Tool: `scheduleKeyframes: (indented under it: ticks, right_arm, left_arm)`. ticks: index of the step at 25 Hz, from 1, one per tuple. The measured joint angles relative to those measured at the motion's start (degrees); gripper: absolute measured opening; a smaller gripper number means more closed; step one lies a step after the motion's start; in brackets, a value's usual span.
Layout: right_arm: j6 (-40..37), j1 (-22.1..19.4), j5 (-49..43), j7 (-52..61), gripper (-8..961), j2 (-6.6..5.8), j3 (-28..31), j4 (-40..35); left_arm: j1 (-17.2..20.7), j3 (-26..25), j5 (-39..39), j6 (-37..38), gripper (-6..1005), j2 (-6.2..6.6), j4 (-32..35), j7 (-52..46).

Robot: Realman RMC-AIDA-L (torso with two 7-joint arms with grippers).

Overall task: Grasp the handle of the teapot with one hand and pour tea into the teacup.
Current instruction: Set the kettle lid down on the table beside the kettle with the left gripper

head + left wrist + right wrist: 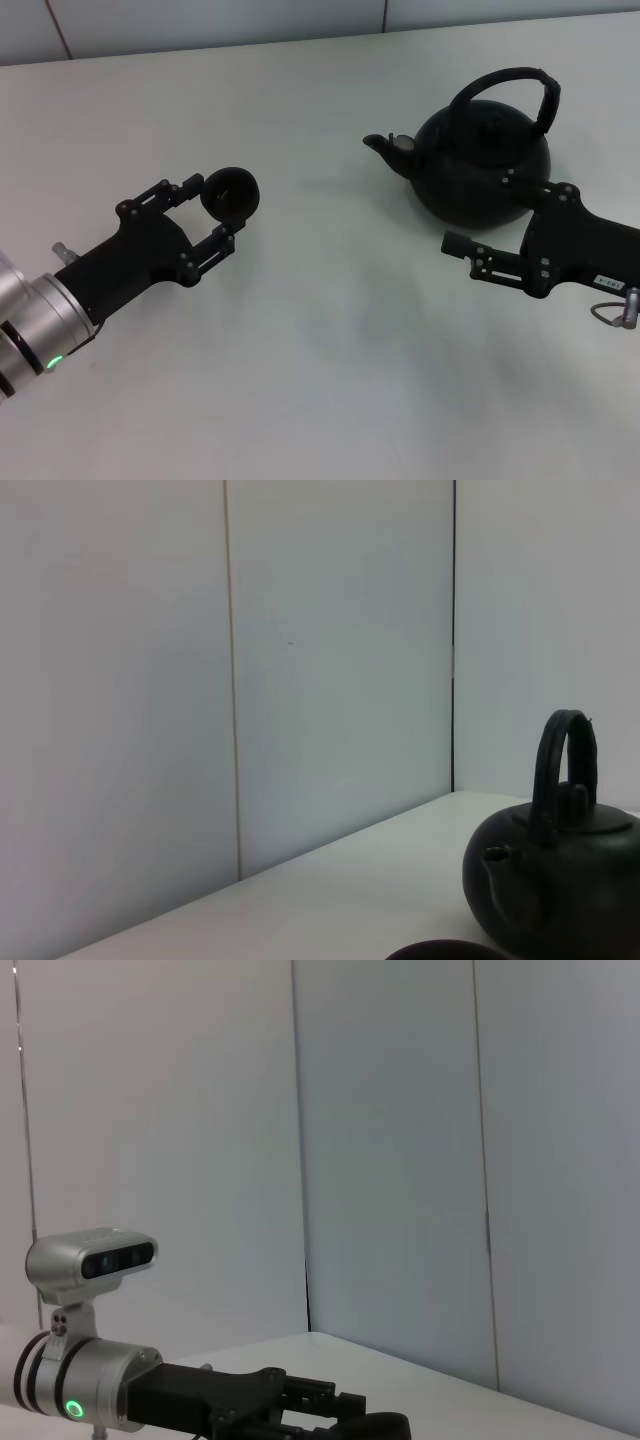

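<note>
Fingers (459, 243) of the right gripper (490, 228) spread open just beside the teapot (480, 165) toward the worktop's (330, 330) far right edge, handle (505, 90) ungrasped, while left gripper (215, 212) is closed on the teacup (231, 193) left of centre, holding it.

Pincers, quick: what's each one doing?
Left pincer: gripping the tiny round black teacup.
Right pincer: open beside the big matte-black teapot, holding nothing.
</note>
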Motion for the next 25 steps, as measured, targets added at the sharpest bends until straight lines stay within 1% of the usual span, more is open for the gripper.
scheduleKeyframes:
  ticks: [12,17,19,25]
  right_arm:
    - [-0.7,-0.4,0.0,-0.3,716,0.07,0.0,0.2]
    - [-1.3,-0.6,0.0,-0.4,713,0.06,0.0,0.1]
    - [-1.5,-0.6,0.0,-0.4,713,0.06,0.0,0.1]
    - [-1.9,-0.6,0.0,-0.5,710,0.06,0.0,0.0]
  left_arm:
    - [-0.3,0.8,0.0,-0.5,632,-0.13,-0.1,0.0]
    - [-0.4,1.3,0.0,-1.3,633,-0.24,-0.4,0.5]
    - [-0.9,2.5,0.0,-3.1,634,-0.26,-0.8,0.7]
    - [-1.1,2.7,0.0,-4.1,635,-0.27,-0.9,0.7]
